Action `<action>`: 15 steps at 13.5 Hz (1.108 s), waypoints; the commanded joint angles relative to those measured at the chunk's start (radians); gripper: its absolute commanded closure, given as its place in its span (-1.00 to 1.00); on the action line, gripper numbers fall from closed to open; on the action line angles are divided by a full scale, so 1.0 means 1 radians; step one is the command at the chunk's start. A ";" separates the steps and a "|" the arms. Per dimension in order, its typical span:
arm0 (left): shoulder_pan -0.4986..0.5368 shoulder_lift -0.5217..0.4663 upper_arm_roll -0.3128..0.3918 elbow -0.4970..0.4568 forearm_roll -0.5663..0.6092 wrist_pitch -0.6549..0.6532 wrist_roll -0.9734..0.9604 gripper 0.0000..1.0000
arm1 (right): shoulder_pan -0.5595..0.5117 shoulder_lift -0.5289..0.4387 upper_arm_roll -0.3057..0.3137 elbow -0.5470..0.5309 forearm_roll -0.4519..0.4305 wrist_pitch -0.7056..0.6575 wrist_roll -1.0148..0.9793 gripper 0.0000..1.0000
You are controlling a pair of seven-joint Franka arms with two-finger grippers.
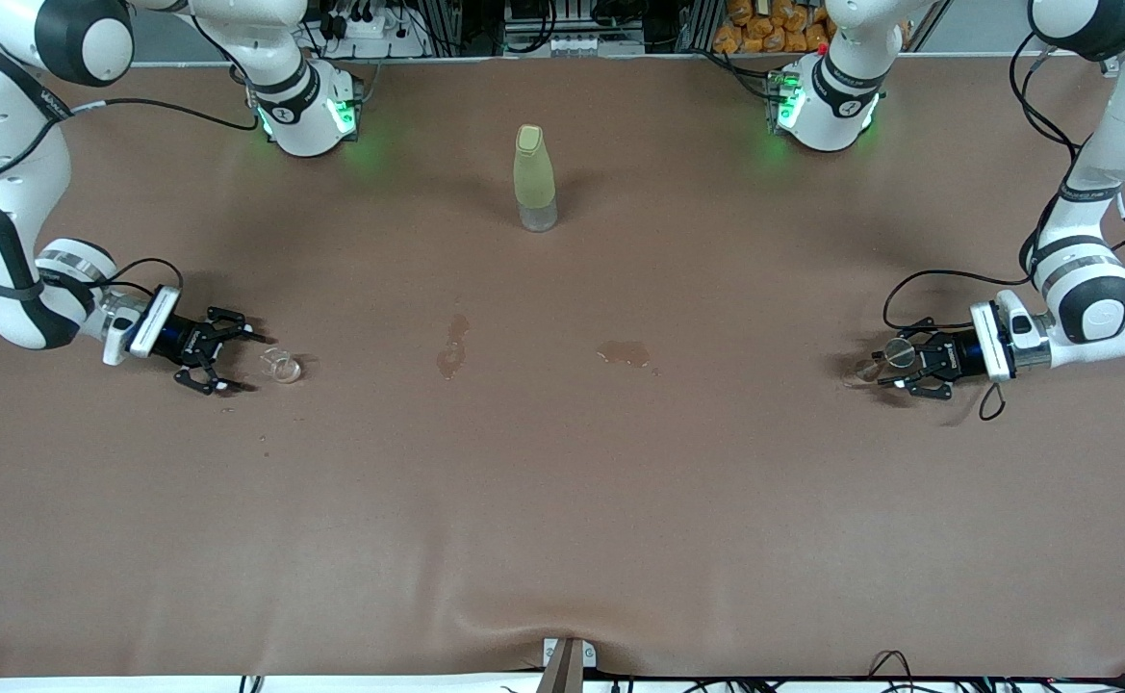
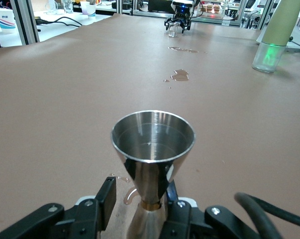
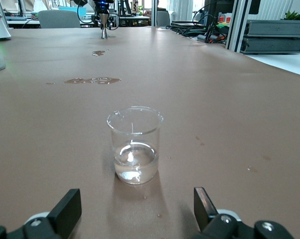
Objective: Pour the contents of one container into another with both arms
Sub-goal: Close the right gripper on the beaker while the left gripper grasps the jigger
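Stainless-steel jigger [image 2: 152, 164], standing between the closing fingers of the left gripper [image 1: 911, 371] at the left arm's end of the table [image 1: 562, 500], holds liquid. A glass beaker [image 3: 135, 145] stands on the table just before the released right gripper [image 1: 231, 360], at the right arm's end. Risk: a tilt while carrying would spill, and wet patches [image 1: 452, 345] already mark the table. Only the wrist views reveal liquid levels; only the front view shows how well apart the vessels stand, with a bottle [image 1: 534, 178] between the bases.
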 commanded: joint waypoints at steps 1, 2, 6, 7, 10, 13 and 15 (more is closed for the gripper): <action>-0.003 -0.009 -0.004 -0.015 -0.029 0.011 0.028 0.08 | 0.001 0.042 -0.002 -0.006 0.059 -0.023 -0.318 -1.00; -0.003 -0.009 -0.004 -0.015 -0.029 0.011 0.028 0.20 | 0.004 0.048 0.002 -0.006 0.071 -0.031 -0.333 -1.00; -0.013 -0.012 -0.004 -0.012 -0.029 0.013 0.027 0.54 | 0.007 0.053 0.030 -0.006 0.081 -0.031 -0.339 -1.00; -0.014 -0.013 -0.004 -0.011 -0.029 0.013 0.027 0.64 | 0.009 0.053 0.033 -0.006 0.081 -0.029 -0.339 -1.00; -0.032 -0.026 -0.003 0.000 -0.027 0.014 0.020 0.94 | 0.023 0.057 0.045 -0.008 0.102 -0.029 -0.344 -1.00; -0.071 -0.062 -0.010 0.004 -0.027 0.014 0.004 0.95 | 0.035 0.059 0.060 -0.008 0.122 -0.026 -0.347 -1.00; -0.094 -0.095 -0.050 0.032 -0.029 0.014 -0.004 0.95 | 0.043 0.065 0.064 -0.008 0.131 -0.026 -0.347 -1.00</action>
